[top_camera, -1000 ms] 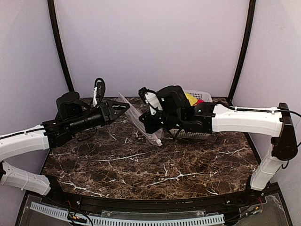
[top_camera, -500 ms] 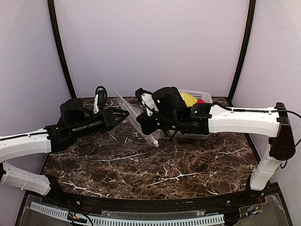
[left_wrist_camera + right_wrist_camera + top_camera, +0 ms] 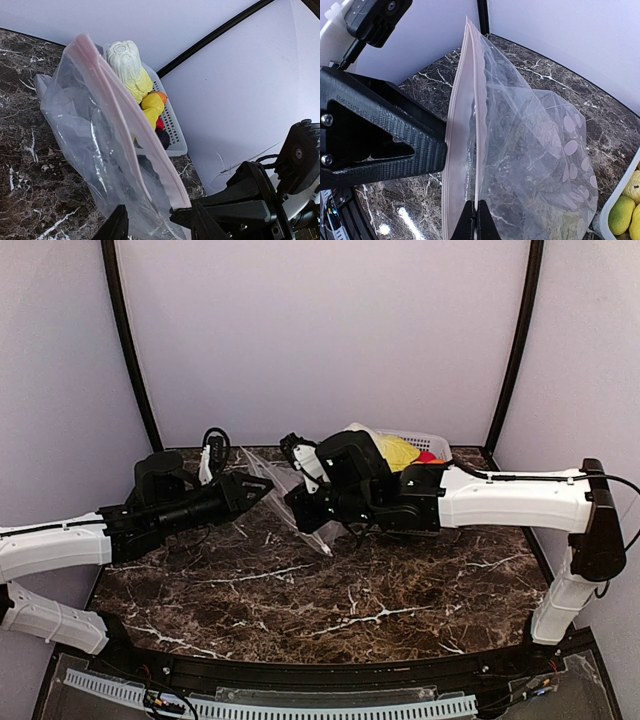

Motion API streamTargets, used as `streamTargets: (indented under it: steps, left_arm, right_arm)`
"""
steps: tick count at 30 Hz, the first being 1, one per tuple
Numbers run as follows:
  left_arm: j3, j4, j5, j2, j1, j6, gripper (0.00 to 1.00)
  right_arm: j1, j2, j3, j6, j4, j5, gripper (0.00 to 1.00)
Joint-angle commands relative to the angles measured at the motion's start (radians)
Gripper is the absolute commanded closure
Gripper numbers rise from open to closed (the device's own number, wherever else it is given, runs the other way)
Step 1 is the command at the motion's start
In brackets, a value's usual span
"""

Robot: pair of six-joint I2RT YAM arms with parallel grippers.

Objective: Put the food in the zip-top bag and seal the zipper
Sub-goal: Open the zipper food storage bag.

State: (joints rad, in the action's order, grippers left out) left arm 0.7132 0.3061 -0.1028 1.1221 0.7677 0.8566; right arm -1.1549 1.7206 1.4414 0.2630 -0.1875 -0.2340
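Dark brown marble table [image 3: 300, 610], pale lilac walls [image 3: 320, 330] all round. Here's the clear floppy zip-top bag with pale round dots [image 3: 530, 150], held up edge-on straight ahead of the right tool [image 3: 474, 220]. That tool's fingers are pressed together on the thin pinkish press-seal zipper [image 3: 462, 125] at the bag's mouth. Facing it, the left tool [image 3: 159, 226] has its fingers spread, and the zipper edge runs down into the gap between them. Whether the bag's lower end touches the table, I can't tell. The small plastic toy food [image 3: 150, 107], in yellow, red, orange and dark purple, sits beyond the bag from the left tool, inside the white lattice plastic basket [image 3: 175, 137].
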Motion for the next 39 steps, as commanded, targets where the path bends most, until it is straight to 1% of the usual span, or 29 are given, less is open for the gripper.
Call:
streamTargets:
  steps: [1,4,7,11,17,20,25,31,33,36,39]
  left_arm:
    - [-0.017,-0.026,0.02,0.011,0.001,-0.016,0.58]
    - [-0.018,-0.025,0.022,0.016,0.002,-0.017,0.66]
    - [-0.02,-0.025,0.024,0.021,0.002,-0.018,0.7]
    - [-0.025,-0.028,0.031,0.026,0.002,-0.019,0.78]
    - [-0.037,-0.04,0.066,0.024,0.0,-0.027,0.86]
    - [-0.042,-0.04,0.07,0.024,-0.006,-0.027,0.88]
    - [-0.053,-0.021,0.044,0.031,-0.022,-0.016,0.99]
    - [-0.061,-0.061,-0.01,-0.01,-0.073,-0.043,0.99]
    - [-0.051,-0.114,-0.034,-0.035,-0.103,-0.081,0.99]
    - [-0.03,-0.238,-0.04,-0.075,-0.147,-0.174,0.99]
    - [0.032,-0.347,-0.044,-0.121,-0.173,-0.272,0.99]
  right_arm:
    - [-0.019,0.019,0.024,-0.013,0.008,-0.016,1.0]
    - [-0.021,0.023,0.025,-0.011,0.008,-0.019,1.0]
    - [-0.023,0.024,0.027,-0.011,0.009,-0.025,1.0]
    - [-0.028,0.031,0.031,-0.014,0.008,-0.029,1.0]
    - [-0.035,0.036,0.032,-0.023,0.003,-0.05,1.0]
    - [-0.04,0.044,0.038,-0.031,-0.007,-0.065,1.0]
    - [-0.041,0.053,0.043,-0.023,-0.018,-0.097,1.0]
    - [-0.034,0.04,0.064,0.035,-0.071,-0.162,1.0]
    - [-0.024,0.035,0.066,0.048,-0.088,-0.194,1.0]
    - [-0.006,0.035,0.074,0.067,-0.116,-0.245,1.0]
    - [0.025,0.029,0.09,0.101,-0.14,-0.25,1.0]
